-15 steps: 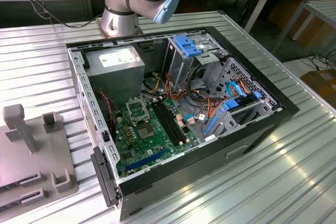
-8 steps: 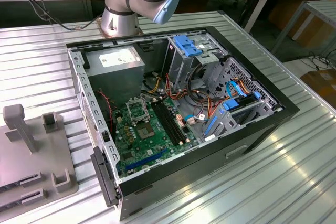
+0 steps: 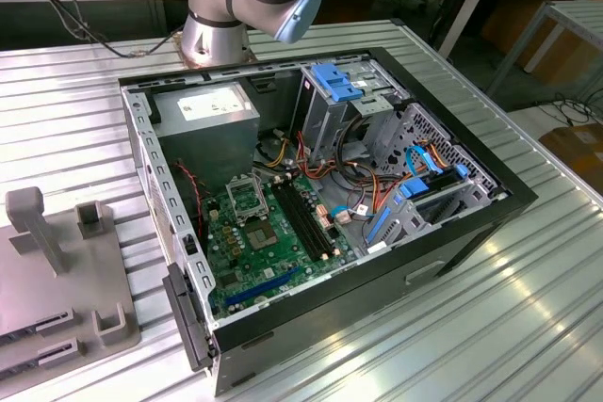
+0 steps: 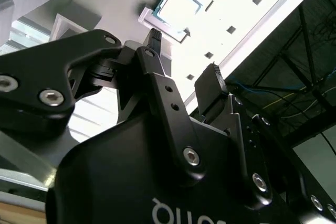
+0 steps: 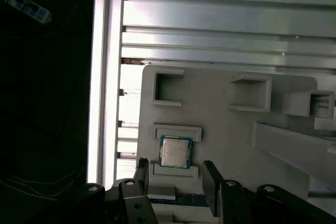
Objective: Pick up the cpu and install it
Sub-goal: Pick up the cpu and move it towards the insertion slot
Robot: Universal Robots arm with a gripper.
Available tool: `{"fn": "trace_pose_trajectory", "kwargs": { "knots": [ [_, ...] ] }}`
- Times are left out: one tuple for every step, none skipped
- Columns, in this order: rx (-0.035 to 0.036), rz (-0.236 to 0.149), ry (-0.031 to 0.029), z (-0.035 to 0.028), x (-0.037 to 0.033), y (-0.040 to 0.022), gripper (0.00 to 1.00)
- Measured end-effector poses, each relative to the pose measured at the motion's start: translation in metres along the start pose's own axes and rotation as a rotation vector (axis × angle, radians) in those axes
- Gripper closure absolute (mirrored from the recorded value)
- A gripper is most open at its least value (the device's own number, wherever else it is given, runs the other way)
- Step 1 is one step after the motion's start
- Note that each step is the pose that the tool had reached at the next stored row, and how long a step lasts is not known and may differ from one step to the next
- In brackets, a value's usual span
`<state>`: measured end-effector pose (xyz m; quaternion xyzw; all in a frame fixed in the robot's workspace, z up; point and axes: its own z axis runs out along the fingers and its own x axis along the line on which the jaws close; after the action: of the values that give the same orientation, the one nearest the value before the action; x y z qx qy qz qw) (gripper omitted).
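your small flat square silvery-grey cpu [image 5: 175, 152] lies in its slot on the pale grey plastic tray [image 5: 226, 129], not yet gripped. the black fingers [image 5: 210, 182] hang spread near it, holding nothing. inside the open black computer case [image 3: 452, 242] on the ribbed metal worktop [image 3: 528, 327], the socket [image 3: 247, 197] looks unfilled, so pickup and install both remain.

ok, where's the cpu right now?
In the first wrist view the cpu lies in a nest on the grey fixture plate, between two raised lips, the open gripper nearest it.
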<state>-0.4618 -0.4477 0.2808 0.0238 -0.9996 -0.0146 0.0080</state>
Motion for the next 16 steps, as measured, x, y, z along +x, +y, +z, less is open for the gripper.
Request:
{"fn": "trace_pose_trajectory", "kwargs": {
  "knots": [
    [0.0, 0.002, 0.0, 0.0009, 0.0, -0.0001, 0.47],
    [0.0, 0.005, 0.0, 0.0018, 0.0, -0.0004, 0.47],
    [0.0, 0.011, -0.0001, 0.0027, 0.0, -0.0008, 0.47],
    [-0.0001, 0.017, -0.0003, 0.0036, 0.0, -0.0011, 0.47],
    [-0.0003, 0.022, -0.0007, 0.0048, -0.0001, -0.0015, 0.47],
    [-0.0004, 0.026, -0.0008, 0.0063, -0.0002, -0.0017, 0.47],
    [-0.0004, 0.029, -0.0009, 0.0078, -0.0005, -0.0019, 0.47],
    [-0.0003, 0.031, -0.0008, 0.0091, -0.0011, -0.002, 0.47],
    [-0.0004, 0.032, -0.0008, 0.0107, -0.0018, -0.0021, 0.47],
    [-0.0004, 0.034, -0.001, 0.0122, -0.0023, -0.0021, 0.47],
    [-0.0004, 0.035, -0.0009, 0.0139, -0.003, -0.0021, 0.47],
    [-0.0005, 0.035, -0.001, 0.0154, -0.0035, -0.0024, 0.47],
    [-0.0005, 0.035, -0.0009, 0.0161, -0.0036, -0.0024, 0.47],
    [-0.0004, 0.035, -0.0007, 0.0162, -0.0036, -0.0025, 0.47],
    [-0.0006, 0.036, -0.001, 0.0167, -0.0036, -0.0025, 0.47],
    [-0.0006, 0.036, -0.0009, 0.017, -0.0036, -0.0025, 0.47]
  ]
}}
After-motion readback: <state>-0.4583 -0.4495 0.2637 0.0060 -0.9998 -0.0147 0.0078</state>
